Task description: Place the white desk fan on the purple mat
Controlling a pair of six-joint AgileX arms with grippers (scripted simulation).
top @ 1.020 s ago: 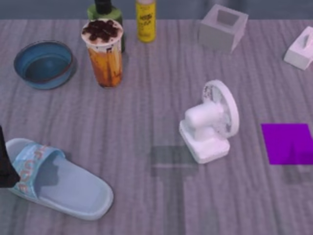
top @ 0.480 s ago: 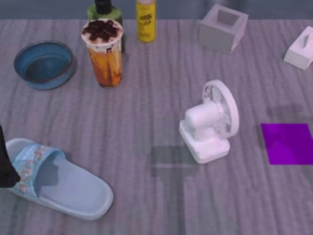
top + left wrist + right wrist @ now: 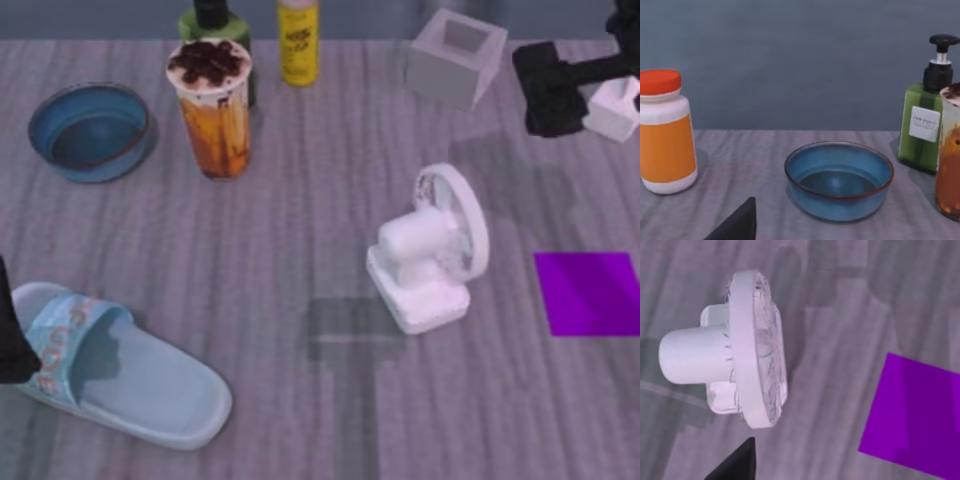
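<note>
**Fan upright mid-surface, mat bare, right arm high at the far right**

Containers first: the blue bowl (image 3: 91, 131) at the far left shows only its dark glazed inside. Beside it the tall cup (image 3: 212, 108) holds an amber drink under a dark crumbled topping. The white hollow cube (image 3: 456, 56) at the far edge is open-topped; I can't see anything in it.

The white desk fan (image 3: 432, 251) stands on its base near the middle of the surface, grille turned toward the purple mat (image 3: 589, 292), which lies well apart at the right edge.

My right gripper (image 3: 548, 90) hangs over the far right, near the white block (image 3: 617, 104), well apart from the fan. I cannot tell how its jaws stand. My left arm (image 3: 10, 335) sits parked at the left edge by the slipper (image 3: 120, 366).
</note>
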